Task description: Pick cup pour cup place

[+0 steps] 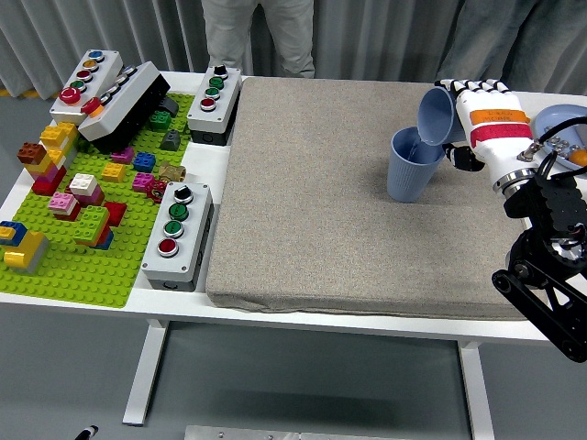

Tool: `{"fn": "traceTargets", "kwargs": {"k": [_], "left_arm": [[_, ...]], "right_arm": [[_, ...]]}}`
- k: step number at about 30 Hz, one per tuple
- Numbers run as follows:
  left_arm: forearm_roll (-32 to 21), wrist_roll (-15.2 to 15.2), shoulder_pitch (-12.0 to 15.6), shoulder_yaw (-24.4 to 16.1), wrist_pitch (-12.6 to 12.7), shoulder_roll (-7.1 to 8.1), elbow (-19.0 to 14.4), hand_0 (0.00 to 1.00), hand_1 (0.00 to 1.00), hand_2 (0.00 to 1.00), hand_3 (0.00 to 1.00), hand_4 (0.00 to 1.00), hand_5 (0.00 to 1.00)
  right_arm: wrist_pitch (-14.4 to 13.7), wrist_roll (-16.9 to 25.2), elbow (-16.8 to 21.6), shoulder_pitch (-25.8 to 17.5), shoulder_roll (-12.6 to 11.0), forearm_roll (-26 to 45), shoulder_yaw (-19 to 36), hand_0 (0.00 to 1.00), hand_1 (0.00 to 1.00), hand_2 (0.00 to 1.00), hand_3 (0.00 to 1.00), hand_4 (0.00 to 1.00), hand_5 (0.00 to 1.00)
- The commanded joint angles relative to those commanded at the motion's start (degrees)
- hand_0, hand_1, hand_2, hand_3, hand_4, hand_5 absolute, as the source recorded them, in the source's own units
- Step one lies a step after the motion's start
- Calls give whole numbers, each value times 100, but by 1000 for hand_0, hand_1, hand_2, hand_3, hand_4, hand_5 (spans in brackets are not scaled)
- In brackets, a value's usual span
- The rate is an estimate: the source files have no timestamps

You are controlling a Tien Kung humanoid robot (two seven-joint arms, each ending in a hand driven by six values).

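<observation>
A blue cup [410, 168] stands upright on the grey mat [358, 192] at its right side. My right hand [463, 119], white with orange and red bands, is shut on a second blue cup [437, 114]. It holds that cup tilted with its mouth down and left, right over the rim of the standing cup. The left arm is out of view.
A blue bowl [561, 124] with orange pieces sits at the right edge behind my arm. Four grey button boxes [176, 232] [214, 101] [87, 80] and a green brick plate [78, 220] with several bricks fill the left side. A person [257, 32] stands at the far side.
</observation>
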Motion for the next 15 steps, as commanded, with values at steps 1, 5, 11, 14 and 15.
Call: {"fn": "traceTargets", "kwargs": {"k": [1,5,11,14,15], "left_arm": [[-2,0,4,2,0,0,0,837,809,883,806,647,998],[-3,2,17,4,-1,1,0,838,809,883,806,648,998],[-2,1,15,2,2,-1,0,838,809,883,806,648,998],[0,-1,19,-7,5,-1,0,838,809,883,806,648,998],[0,0,20,-6,5,-1,0,838,809,883,806,648,998]], "right_arm": [[5,-1,2,5,-7,4,-17,882,740,656,688,811,186],[28,-14,14,27,-38,7,-87,883,740,659,686,810,184],[55,-29,35,77,-89,9,-158,883,740,657,682,810,183],[84,-43,36,114,-123,14,-217,883,740,657,682,810,183],[91,-46,36,120,-126,13,-223,883,740,657,682,810,183]]}}
